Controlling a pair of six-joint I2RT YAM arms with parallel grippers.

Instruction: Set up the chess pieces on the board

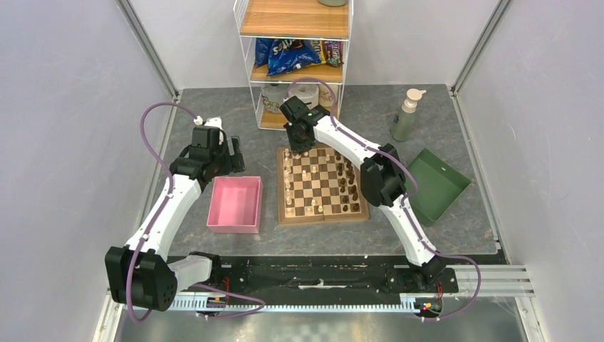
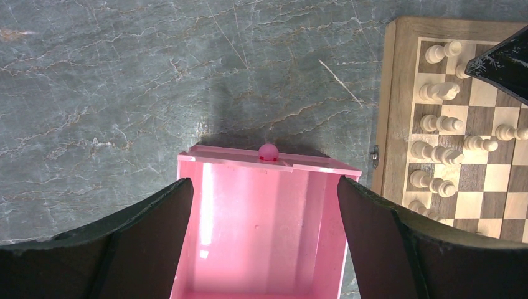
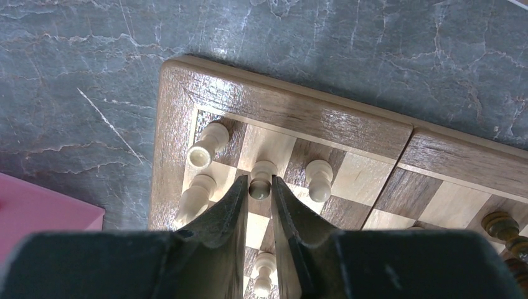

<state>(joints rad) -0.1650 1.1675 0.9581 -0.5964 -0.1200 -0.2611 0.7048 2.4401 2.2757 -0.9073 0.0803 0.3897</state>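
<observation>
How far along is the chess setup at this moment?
Mostly done: white pieces line the board's left side, dark pieces its right. In hand: the right gripper pinches one white piece at the far left corner. Remaining: a few white pieces near the middle seem misplaced. The left gripper hangs open over the pink tray.

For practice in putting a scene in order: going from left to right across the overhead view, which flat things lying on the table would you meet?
pink tray → board → green tray
</observation>
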